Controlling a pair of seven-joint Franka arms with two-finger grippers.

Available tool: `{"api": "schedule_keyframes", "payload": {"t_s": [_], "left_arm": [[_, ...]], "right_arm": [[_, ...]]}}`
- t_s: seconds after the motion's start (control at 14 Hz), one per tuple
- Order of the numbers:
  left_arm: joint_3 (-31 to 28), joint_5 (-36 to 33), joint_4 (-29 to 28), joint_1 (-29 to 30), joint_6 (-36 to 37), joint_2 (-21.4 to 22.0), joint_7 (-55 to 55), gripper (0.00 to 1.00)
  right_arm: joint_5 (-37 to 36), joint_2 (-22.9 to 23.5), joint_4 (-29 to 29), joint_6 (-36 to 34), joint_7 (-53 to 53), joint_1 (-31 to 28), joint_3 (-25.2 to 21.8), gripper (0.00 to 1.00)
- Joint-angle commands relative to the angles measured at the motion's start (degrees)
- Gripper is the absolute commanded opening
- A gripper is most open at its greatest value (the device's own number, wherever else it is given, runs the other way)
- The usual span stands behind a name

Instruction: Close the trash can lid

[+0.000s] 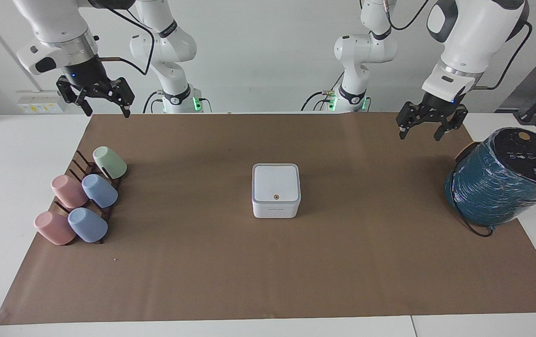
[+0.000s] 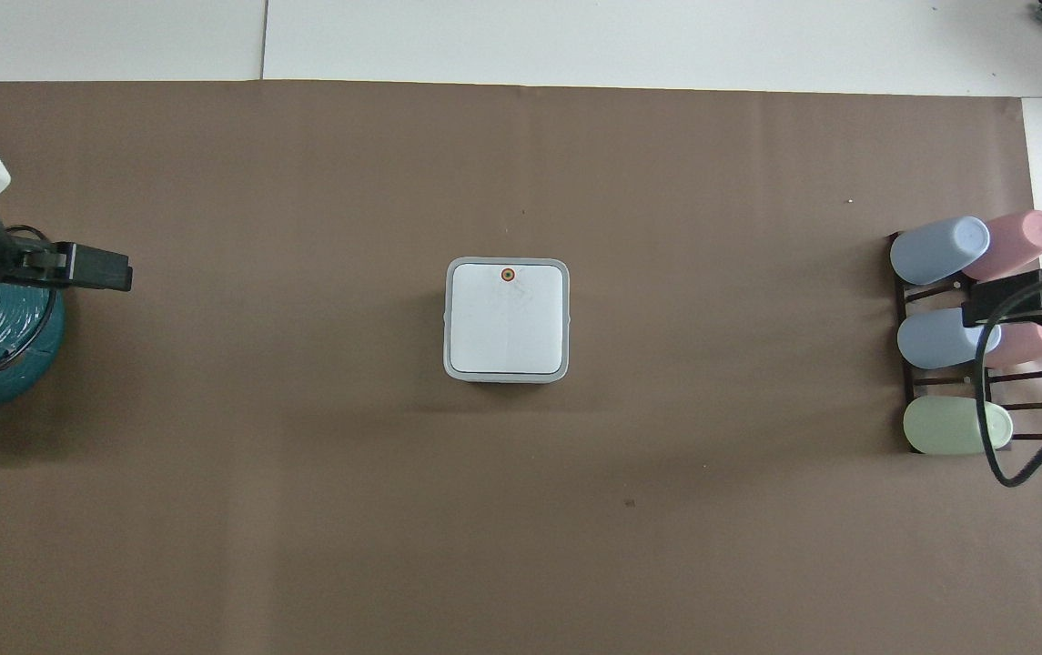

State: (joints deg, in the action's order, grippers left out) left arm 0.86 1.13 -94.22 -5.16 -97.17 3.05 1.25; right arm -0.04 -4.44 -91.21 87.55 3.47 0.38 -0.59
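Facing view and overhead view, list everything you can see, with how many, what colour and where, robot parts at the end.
trash can: one, white with a grey rim, middle of the brown mat.
lid: one, white with a small orange dot, lying flat on the trash can, closed.
cups: five, two pink, two blue, one green, lying on the rack.
rack: one, dark, at the right arm's end of the table.
cylinder: one, teal-wrapped with a black top, at the left arm's end.
mat: one, brown, covering most of the white table.
left gripper: one, black, open, raised over the mat near the cylinder.
right gripper: one, black, open, raised near the rack; this arm waits.
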Motion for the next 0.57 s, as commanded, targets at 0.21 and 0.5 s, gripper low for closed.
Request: {"api": "schedule_keyframes", "payload": {"t_s": [0.21,0.5], "left_arm": [[-0.59,-0.34,10.37,0.86,10.33,-4.55,1.3,1.0],[-1.03,-0.16,9.06,0.86,13.93,-2.53,1.39,1.0]], "right_arm": [[2.24,-0.83,-0.55,-0.1,-1.45,-0.73,-0.29,1.0],[1.8,-0.83,-0.72,-0.19,-1.36,-0.65,-0.29,1.0]]}}
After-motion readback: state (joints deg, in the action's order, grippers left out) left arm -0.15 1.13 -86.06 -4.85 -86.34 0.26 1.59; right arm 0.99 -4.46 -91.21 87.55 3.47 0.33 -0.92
